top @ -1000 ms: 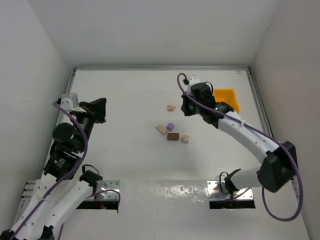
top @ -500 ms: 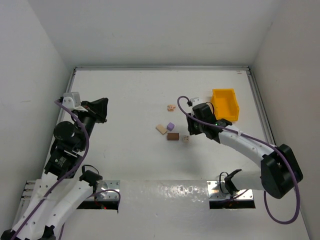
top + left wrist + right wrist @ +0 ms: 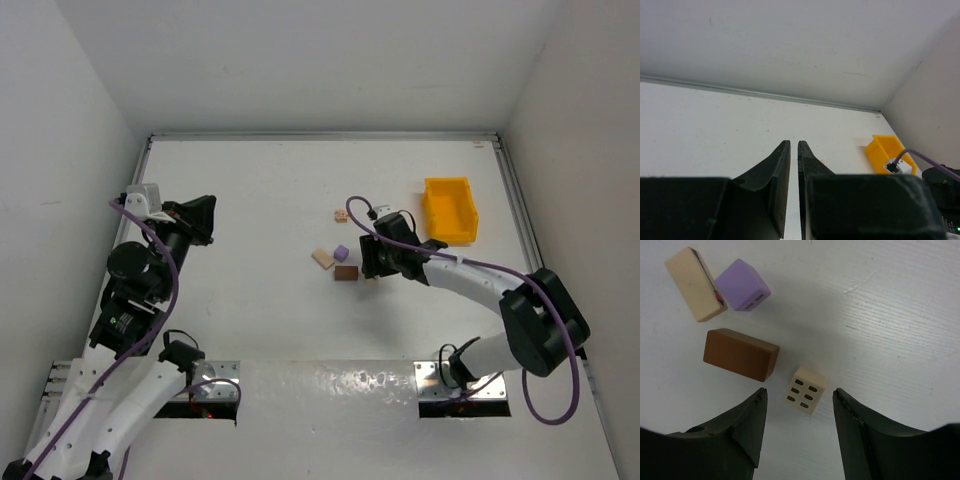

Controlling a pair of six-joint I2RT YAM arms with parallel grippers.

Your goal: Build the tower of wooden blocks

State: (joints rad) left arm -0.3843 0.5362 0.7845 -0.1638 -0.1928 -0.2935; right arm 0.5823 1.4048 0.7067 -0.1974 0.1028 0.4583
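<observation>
1. Right fingers (image 3: pixel 747 425) are spread open and empty. They straddle the light tan slotted cube (image 3: pixel 805 390), which sits mid-surface (image 3: pixel 900 315) just right of the brown block (image 3: pixel 740 354) and apart from it.
2. Step judged: pick up the cube. It lies skewed to the fingers, so turn the wrist to meet flat faces, centre, descend, then close.
3. Hazard: the brown block's corner sits near the finger on that side, and a descent may nudge it.
4. The purple block (image 3: pixel 742 285) and long tan block (image 3: pixel 692 284) lie close together to the left; contact unclear. The pinkish block (image 3: pixel 342 215) lies farther back, and the yellow bin (image 3: pixel 450 210) far right.
5. Left fingers (image 3: pixel 780 175) are nearly closed on nothing, well apart at left.
</observation>
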